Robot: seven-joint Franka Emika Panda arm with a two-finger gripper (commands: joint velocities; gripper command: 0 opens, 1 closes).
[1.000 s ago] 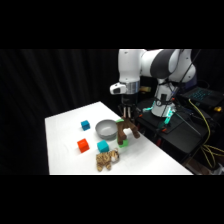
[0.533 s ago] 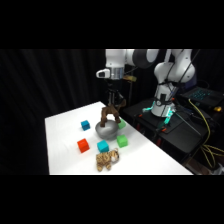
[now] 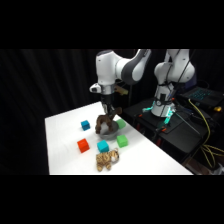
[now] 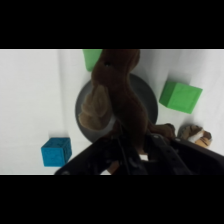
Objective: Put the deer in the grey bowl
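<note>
The white desk point(image 3: 65, 145) carries all loose items, and the white arm reaches over it from the upper right. The claw point(image 3: 106, 111) hangs above the desk's middle, clamped on the deer point(image 4: 120, 95), a dark brown plush that dangles from the fingers directly over the grey bowl point(image 4: 145, 97). In the side view the deer point(image 3: 105, 123) overlaps the grey bowl point(image 3: 107, 133); whether it touches the bowl's floor cannot be told. A striped tan-and-brown plush point(image 3: 106, 160) lies on the desk nearer the camera than the bowl. Five cubes stand around the bowl: a green cube point(image 3: 122, 142) just beside it, a second green cube point(image 3: 120, 124) behind it, a teal cube point(image 3: 103, 146) in front, a red cube point(image 3: 83, 145) to the left, and a blue cube point(image 3: 85, 125) further back left.
</note>
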